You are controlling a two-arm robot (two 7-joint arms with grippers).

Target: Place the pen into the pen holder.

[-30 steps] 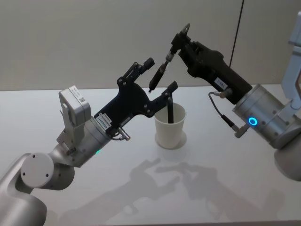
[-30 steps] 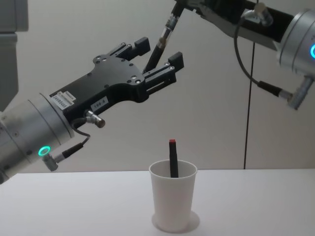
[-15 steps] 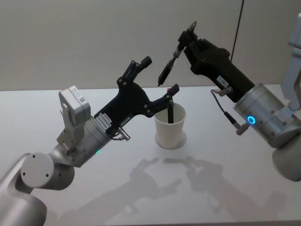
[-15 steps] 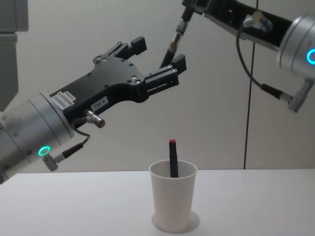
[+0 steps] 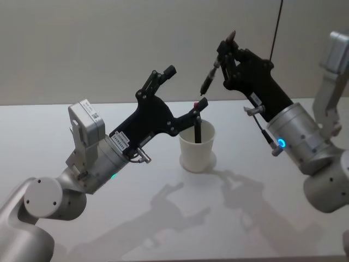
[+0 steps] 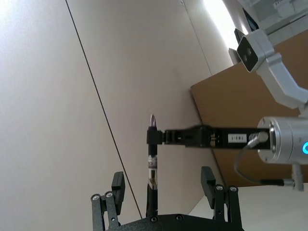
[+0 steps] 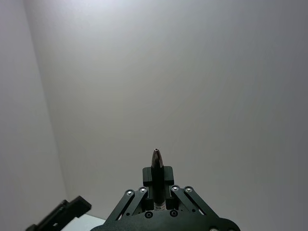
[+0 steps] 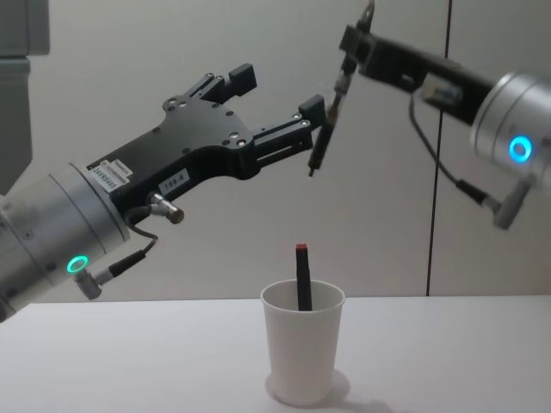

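The left gripper (image 8: 280,107) hangs spread and empty above the table (image 5: 109,125). The right gripper (image 5: 224,52) pinches the pen (image 8: 325,129) near its upper end, tip up, high above the white paper cup (image 8: 302,353). That cup, already holding another pen (image 8: 302,277), looks light and easily tipped; the held pen looks stiff, slim and smooth, best gripped mid-barrel.

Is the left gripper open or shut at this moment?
Open. The left gripper has its two fingers spread wide apart with nothing between them. The pen hangs from the right gripper, above the cup.
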